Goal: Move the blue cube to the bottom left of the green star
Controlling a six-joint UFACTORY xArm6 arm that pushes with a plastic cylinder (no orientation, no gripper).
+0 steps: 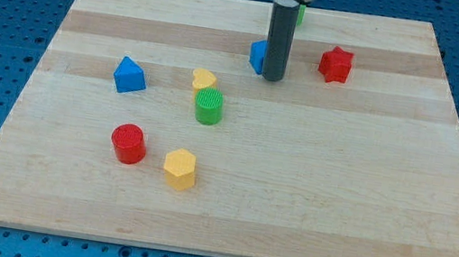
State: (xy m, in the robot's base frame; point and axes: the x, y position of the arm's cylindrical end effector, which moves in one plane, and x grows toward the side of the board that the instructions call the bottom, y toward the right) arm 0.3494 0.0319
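Note:
The blue cube (259, 55) sits on the wooden board near the view's top centre, partly hidden behind my rod. My tip (272, 78) rests on the board right against the cube's right side. The green star (300, 14) shows only as a small green sliver at the board's top edge, just right of the rod and mostly hidden by the arm. The cube lies below and left of that sliver.
A red star-like block (336, 64) lies right of my tip. A blue house-shaped block (130, 75), a yellow heart (204, 80), a green cylinder (209, 106), a red cylinder (129, 144) and a yellow hexagonal block (180, 168) lie lower left.

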